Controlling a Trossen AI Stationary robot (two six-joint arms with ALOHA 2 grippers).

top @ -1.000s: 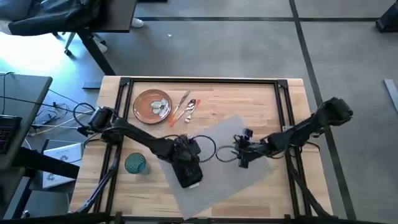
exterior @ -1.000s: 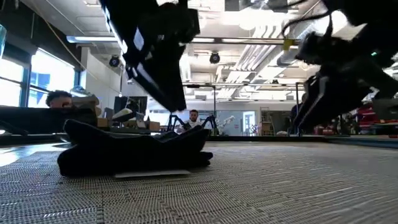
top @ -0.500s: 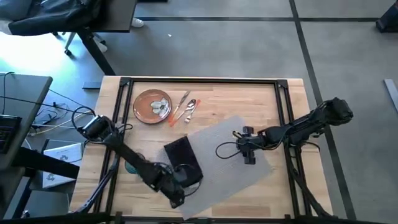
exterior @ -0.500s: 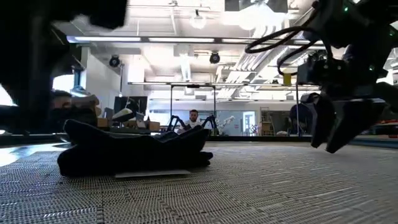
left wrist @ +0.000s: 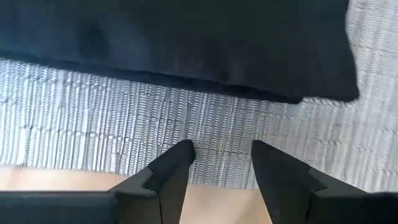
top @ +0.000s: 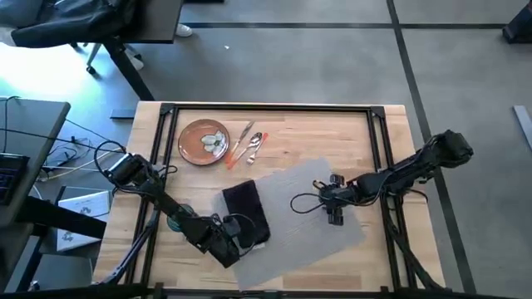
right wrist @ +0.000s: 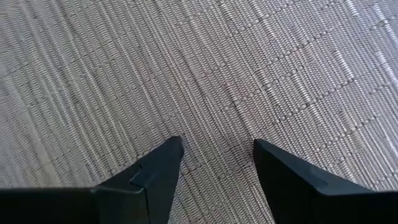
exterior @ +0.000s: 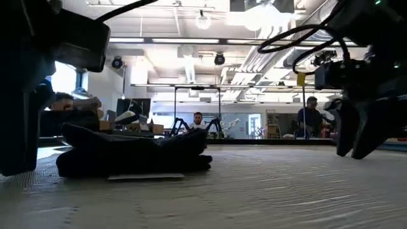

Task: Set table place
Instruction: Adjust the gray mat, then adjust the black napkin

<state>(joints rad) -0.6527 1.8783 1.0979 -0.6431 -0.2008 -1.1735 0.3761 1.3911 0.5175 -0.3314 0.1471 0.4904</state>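
Observation:
The grey placemat (top: 295, 212) lies askew on the table (top: 374, 133). The black napkin (top: 245, 212) lies folded on its left part. My left gripper (top: 226, 249) stands open at the placemat's near-left edge (left wrist: 217, 152), just near of the napkin (left wrist: 186, 43). My right gripper (top: 335, 212) is open, low over the placemat's right part (right wrist: 217, 81). At the far left, the orange-brown plate (top: 204, 141) and the orange-handled cutlery (top: 247, 146) rest on the wood. The teal glass (top: 177, 221) stands left of the mat, partly behind my left arm. My left gripper's open fingertips (left wrist: 180, 155) point down at the placemat's near-left edge; whether they touch it I cannot tell. My right gripper's open fingertips (right wrist: 171, 149) point down close over the weave of the mat; whether they touch it I cannot tell.
A black frame (top: 274, 108) runs along the table's far edge and down both sides. Bare wood lies between the cutlery and the right rail (top: 332, 133). Desks, cables and a chair stand beyond the table's left edge.
My left gripper has left the napkin and gone toward the table's near-left corner, down to the placemat's edge. The napkin, hidden under it a second ago, now lies uncovered on the mat. My right gripper has come down closer to the mat and shifted a little rightward.

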